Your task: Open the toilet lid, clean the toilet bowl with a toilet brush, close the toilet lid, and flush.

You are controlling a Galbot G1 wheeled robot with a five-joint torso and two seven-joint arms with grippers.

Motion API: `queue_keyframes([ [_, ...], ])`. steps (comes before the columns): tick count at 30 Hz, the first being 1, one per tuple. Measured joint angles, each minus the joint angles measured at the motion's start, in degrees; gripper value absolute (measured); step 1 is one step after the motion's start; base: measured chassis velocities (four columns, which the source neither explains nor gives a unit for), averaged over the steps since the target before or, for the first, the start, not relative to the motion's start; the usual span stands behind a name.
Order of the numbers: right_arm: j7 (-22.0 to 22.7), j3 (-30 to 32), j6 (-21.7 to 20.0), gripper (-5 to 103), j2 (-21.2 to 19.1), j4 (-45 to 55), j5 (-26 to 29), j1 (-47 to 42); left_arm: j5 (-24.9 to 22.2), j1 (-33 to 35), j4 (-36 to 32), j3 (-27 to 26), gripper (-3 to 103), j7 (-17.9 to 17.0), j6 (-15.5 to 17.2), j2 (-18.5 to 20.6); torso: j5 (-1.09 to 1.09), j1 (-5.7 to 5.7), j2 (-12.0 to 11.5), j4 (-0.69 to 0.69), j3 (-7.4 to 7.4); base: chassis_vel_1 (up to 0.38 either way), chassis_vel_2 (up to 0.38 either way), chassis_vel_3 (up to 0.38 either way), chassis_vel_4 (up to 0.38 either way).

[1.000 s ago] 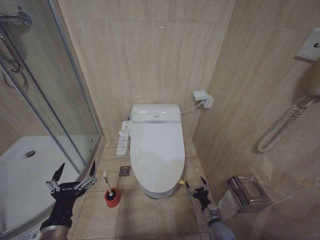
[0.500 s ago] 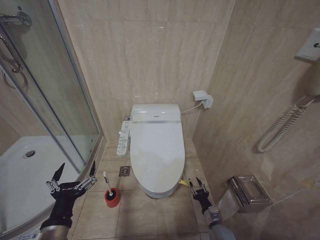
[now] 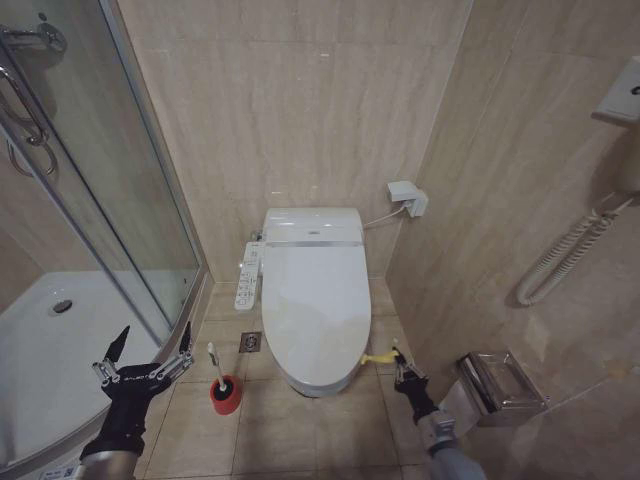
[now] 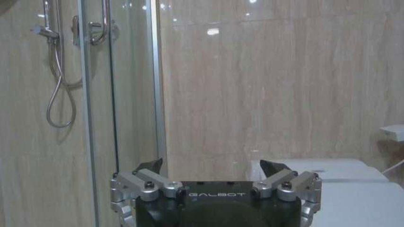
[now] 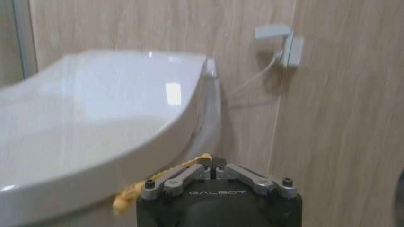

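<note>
The white toilet lid [image 3: 315, 295] lies down over the toilet bowl [image 3: 322, 384]; it also shows large in the right wrist view [image 5: 94, 118]. A yellow strap [image 3: 377, 357] stretches from the lid's front right edge. My right gripper [image 3: 399, 364] is shut on that strap [image 5: 189, 163], low beside the bowl's right side; in its own wrist view the gripper [image 5: 215, 166] has both fingers pressed together. The toilet brush [image 3: 214, 364] stands in its red holder [image 3: 225, 398] on the floor left of the bowl. My left gripper [image 3: 148, 345] hangs open above the floor left of the brush, and is also in the left wrist view [image 4: 211, 166].
A glass shower enclosure [image 3: 100, 210] closes off the left. A side control panel [image 3: 247, 275] and a floor drain [image 3: 249, 342] lie left of the toilet. On the right wall are a metal paper holder [image 3: 497, 385], a coiled cord [image 3: 560, 258] and a socket box [image 3: 405, 197].
My right gripper moved up toward the lid's front right edge and shut on the yellow strap, which now stretches out sideways. The left arm stayed still.
</note>
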Motion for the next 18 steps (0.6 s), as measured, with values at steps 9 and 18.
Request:
queue_keyframes([
  [9, 2.1, 2.6, -3.4, 1, -4.1, 18.6, 6.5, -6.8, 0.0, 0.0, 0.0, 0.0, 100, 0.0, 0.0, 0.0, -0.03, 0.00, 0.0, -0.03, 0.00, 0.000, 0.000, 0.000, 0.000],
  [18, 7.9, 4.1, -11.8, 1, -9.5, 32.9, 13.2, -4.0, 0.0, 0.0, 0.0, 0.0, 100, 0.0, 0.0, 0.0, -0.04, 0.00, 0.0, -0.01, 0.00, 0.000, 0.000, 0.000, 0.000],
])
